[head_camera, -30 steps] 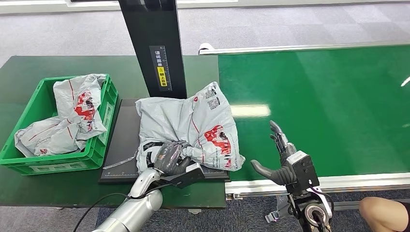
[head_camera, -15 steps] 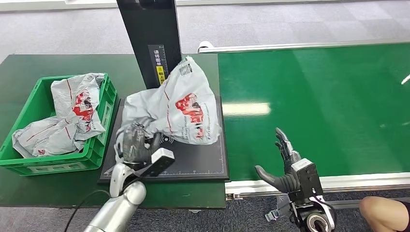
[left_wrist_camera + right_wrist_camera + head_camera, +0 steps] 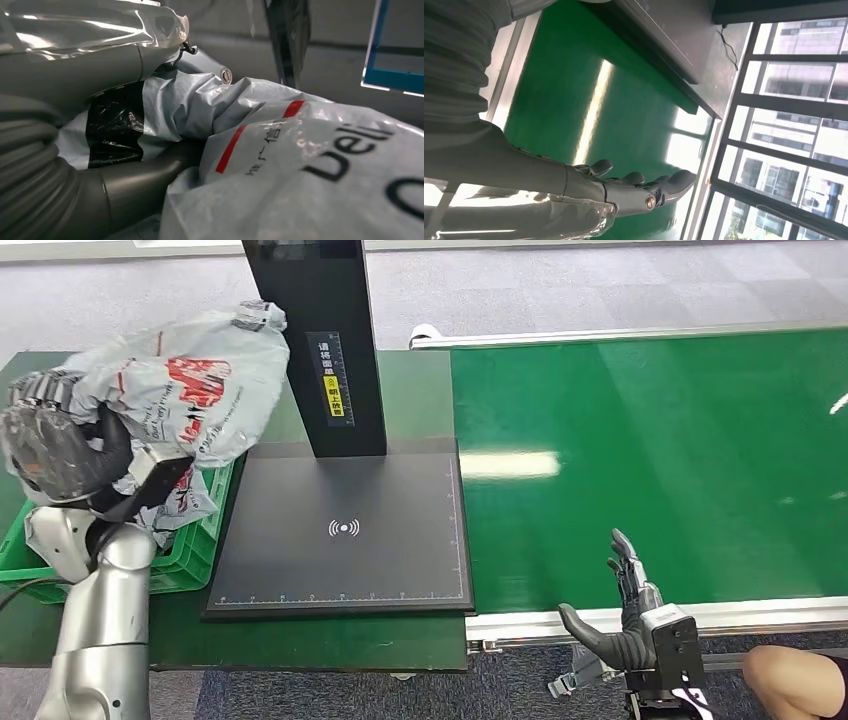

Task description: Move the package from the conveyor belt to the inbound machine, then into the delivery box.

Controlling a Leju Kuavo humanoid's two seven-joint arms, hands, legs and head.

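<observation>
Left hand (image 3: pixel 55 445), upper left of frame, fingers clenching crumpled grey plastic mailer package (image 3: pixel 185 390) above green plastic crate (image 3: pixel 195 545). Right hand (image 3: pixel 630 625), lower right, fingers spread and holding nothing, near green conveyor belt (image 3: pixel 650 450) edge.

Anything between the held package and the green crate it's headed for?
Nothing visible blocks it. The left hand holds the package above the green crate, whose top is open. Other grey packages already lie inside, so it would land on them.

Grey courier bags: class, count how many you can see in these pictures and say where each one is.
2 at least: one grey courier bag held up by the left hand above the green crate; another bag lies inside that crate, mostly hidden. More may be hidden beneath.
</observation>
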